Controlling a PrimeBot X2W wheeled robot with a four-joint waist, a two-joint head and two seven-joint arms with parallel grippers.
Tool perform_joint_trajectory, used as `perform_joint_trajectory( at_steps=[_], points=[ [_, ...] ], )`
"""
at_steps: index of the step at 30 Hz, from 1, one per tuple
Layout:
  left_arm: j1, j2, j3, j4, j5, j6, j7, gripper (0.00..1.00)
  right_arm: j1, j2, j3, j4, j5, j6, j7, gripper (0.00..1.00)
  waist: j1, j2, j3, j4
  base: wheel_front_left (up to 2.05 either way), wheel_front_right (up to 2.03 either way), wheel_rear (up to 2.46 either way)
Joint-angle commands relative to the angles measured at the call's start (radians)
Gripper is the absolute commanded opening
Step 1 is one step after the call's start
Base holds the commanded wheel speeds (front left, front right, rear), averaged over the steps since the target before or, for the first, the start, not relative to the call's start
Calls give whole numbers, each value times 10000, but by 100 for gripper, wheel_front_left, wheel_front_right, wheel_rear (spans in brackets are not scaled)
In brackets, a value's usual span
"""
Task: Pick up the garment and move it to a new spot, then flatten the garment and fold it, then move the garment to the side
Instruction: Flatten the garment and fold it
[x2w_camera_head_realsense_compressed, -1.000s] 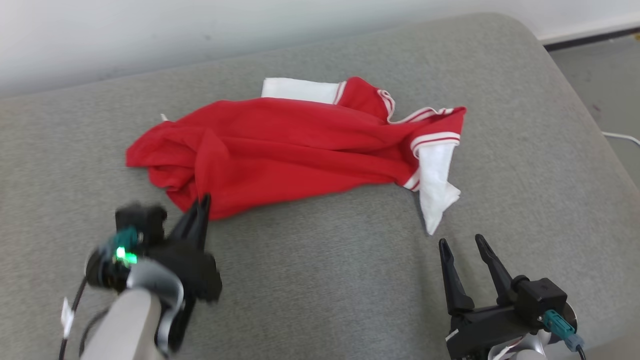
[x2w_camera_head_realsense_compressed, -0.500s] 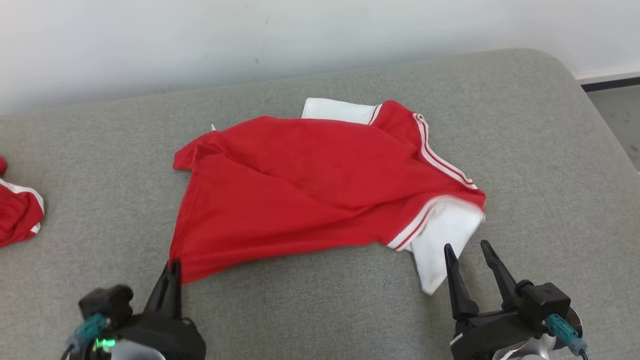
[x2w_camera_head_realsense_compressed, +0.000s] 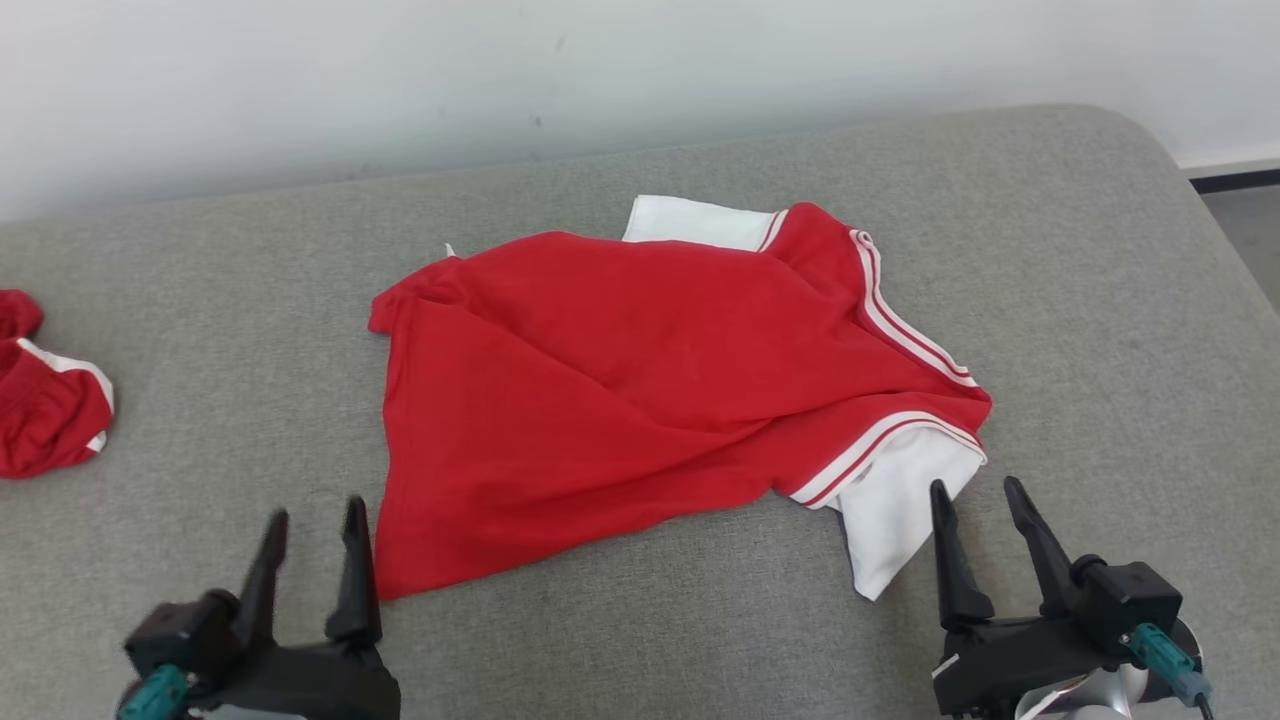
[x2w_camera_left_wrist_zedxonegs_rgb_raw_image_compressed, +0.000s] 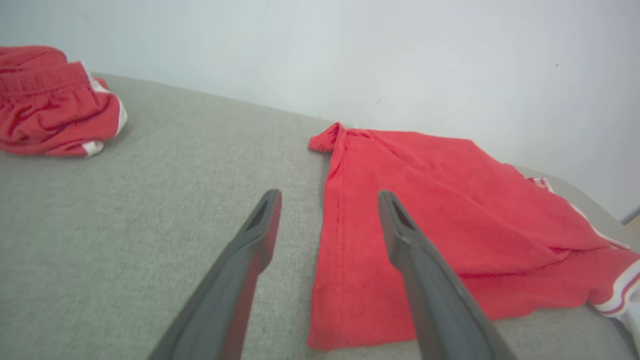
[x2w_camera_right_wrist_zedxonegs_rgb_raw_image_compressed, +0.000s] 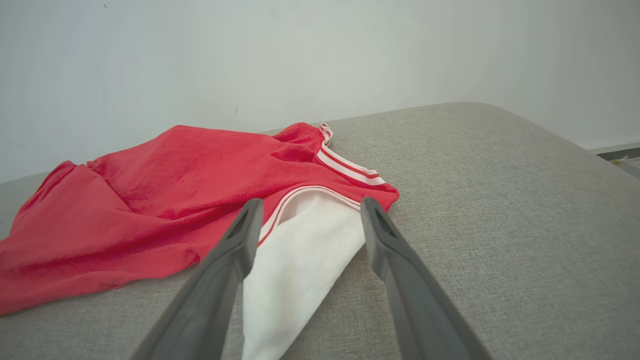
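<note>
lying spread but not flat, a red knit shirt with white sleeves and striped trim (x2w_camera_head_realsense_compressed: 620, 390) takes the middle of a grey woven padded surface (x2w_camera_head_realsense_compressed: 1100, 300). its near hem corner points toward the robot's left and one white sleeve pokes out toward the right.

left fingers (x2w_camera_head_realsense_compressed: 352, 570) stand apart, empty, just beside that hem corner. right fingers (x2w_camera_head_realsense_compressed: 952, 560) are likewise apart and empty. in the right wrist view the white sleeve lies in line between them.

judgement: both sit low at opposite near corners because those are the handles for tugging cloth taut. diagonal creases across the body suggest flattening is unfinished.

a small bunched red garment with white edging (x2w_camera_head_realsense_compressed: 45, 410) rests well apart at far left, probably set aside.
</note>
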Motion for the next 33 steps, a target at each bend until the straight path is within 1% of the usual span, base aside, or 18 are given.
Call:
perform_joint_trajectory(
  at_steps=[1,5,8,14,19,26,27,28,29,30,33],
  points=[
    [98,-44,137,-230,176,-18,-60,100,117,-5,-54,2,-47,9,31,100,0,0,-18,66,0,0,0],
    [530,-354,678,-1168,1067,-486,-43,100,95,-4,-383,182,73,9,336,100,0,0,-71,234,0,0,0],
    [765,-595,1072,-1623,1637,-806,-46,100,93,-7,-543,360,164,9,609,100,0,0,-125,355,0,0,0],
    [1131,-964,1721,-1909,2251,-1315,-46,100,129,-5,-683,769,504,9,1090,100,0,0,-181,526,0,0,0],
    [1152,-1116,2021,-1944,2473,-1538,-47,100,-171,-5,-525,1325,1054,9,1584,100,0,0,-29,690,0,0,0],
    [992,-1153,2023,-1867,2542,-1639,-48,100,-956,-4,-231,2160,1647,9,1570,100,0,0,179,816,0,0,0],
    [970,-1151,1992,-1862,2507,-1638,-48,100,-1079,-5,-187,2236,1661,9,1502,70,0,0,199,837,0,0,0],
    [956,-1151,1974,-1868,2492,-1626,-48,100,-1166,-8,-175,2281,1573,9,1410,21,0,0,206,853,0,0,0],
    [946,-1151,1950,-1872,2473,-1608,-48,100,-1211,-8,-168,2306,1265,9,1319,0,0,0,207,872,0,0,0],
    [942,-1151,1935,-1882,2463,-1592,-48,100,-1229,-5,-192,2281,934,9,1220,0,0,0,202,886,0,0,0],
    [968,-1150,1920,-1905,2417,-1547,-48,100,-1130,-7,-333,1867,821,9,974,0,0,0,137,913,0,0,0]
  ],
)
